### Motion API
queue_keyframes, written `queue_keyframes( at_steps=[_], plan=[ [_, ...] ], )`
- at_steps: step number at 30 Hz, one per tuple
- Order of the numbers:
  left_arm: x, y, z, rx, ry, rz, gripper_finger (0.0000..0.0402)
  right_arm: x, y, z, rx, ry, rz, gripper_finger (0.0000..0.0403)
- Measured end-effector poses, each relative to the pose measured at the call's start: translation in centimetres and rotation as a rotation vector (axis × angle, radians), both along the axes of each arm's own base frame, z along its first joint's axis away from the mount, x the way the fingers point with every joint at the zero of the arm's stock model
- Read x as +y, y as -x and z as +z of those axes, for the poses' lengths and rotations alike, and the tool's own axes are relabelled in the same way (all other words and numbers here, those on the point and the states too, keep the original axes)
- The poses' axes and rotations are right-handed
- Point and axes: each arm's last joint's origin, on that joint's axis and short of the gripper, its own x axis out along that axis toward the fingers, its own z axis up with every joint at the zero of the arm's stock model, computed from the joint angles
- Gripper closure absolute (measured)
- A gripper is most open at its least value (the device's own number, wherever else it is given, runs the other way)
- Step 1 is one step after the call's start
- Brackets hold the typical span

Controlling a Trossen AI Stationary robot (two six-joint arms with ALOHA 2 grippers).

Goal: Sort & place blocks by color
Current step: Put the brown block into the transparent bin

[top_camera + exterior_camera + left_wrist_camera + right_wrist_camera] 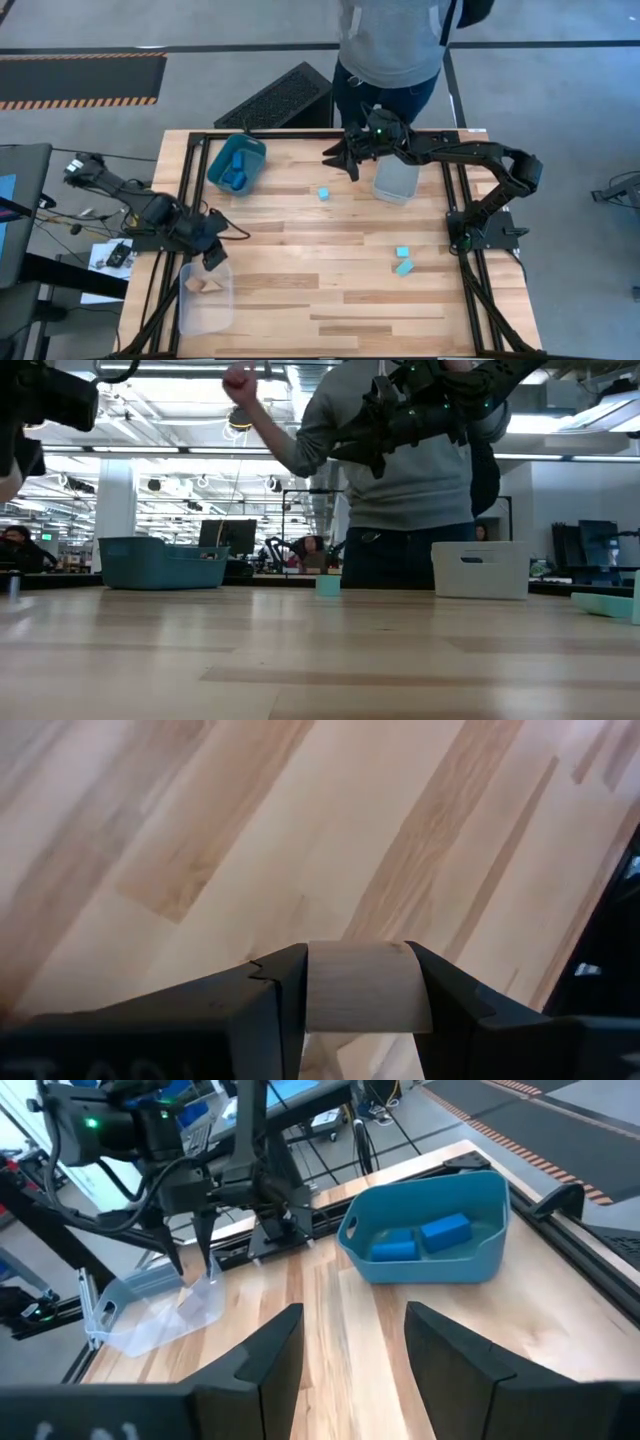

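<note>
Left end effector [355, 1010] clamps a tan bare-wood block [362, 985], smooth, pale grain; right end effector [352, 1342] empty, wide.

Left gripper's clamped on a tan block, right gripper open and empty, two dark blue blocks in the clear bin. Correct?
Not quite: the right wrist view shows the two dark blue blocks in the teal bin, not a clear one. Left gripper holds the tan block; right gripper is open, empty.
</note>
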Motion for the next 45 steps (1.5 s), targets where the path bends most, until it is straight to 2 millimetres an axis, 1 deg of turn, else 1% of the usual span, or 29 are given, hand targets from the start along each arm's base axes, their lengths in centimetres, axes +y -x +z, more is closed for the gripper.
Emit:
queue_keyframes(
  at_steps=[7,13,17,24,27,33,36,41,45],
  plan=[
    [-0.8,0.5,-1.2,0.048,0.02,-0.025,0.0287,0.0,0.0,0.0,0.001,0.0,-0.001,0.0209],
    [-1.2,0.5,-1.1,0.034,0.027,-0.046,0.0287,0.0,0.0,0.0,0.0,0.0,-0.001,0.0209],
    [-1.3,0.3,-0.5,0.012,0.031,-0.044,0.0287,0.0,0.0,0.0,0.0,0.001,-0.002,0.0211],
    [-1.4,-0.1,1.7,-0.075,0.029,-0.071,0.0287,-0.1,0.0,0.0,0.0,0.001,-0.005,0.0211],
    [-1.5,0.0,2.0,-0.081,0.044,-0.109,0.0287,-0.1,0.0,0.0,0.0,-0.004,-0.005,0.0211],
    [-2.4,0.6,2.0,-0.033,0.115,-0.213,0.0287,0.5,-0.2,0.0,0.005,-0.016,0.009,0.0212],
    [-2.9,1.0,2.0,-0.008,0.149,-0.234,0.0287,1.0,-0.4,-0.2,0.025,-0.024,0.018,0.0212],
    [-3.9,1.6,1.2,0.046,0.164,-0.262,0.0287,1.7,-0.6,-0.5,0.054,-0.019,0.031,0.0212],
    [-4.8,1.6,0.8,0.076,0.167,-0.281,0.0287,2.2,-0.8,-0.5,0.055,-0.009,0.042,0.0212]
  ],
)
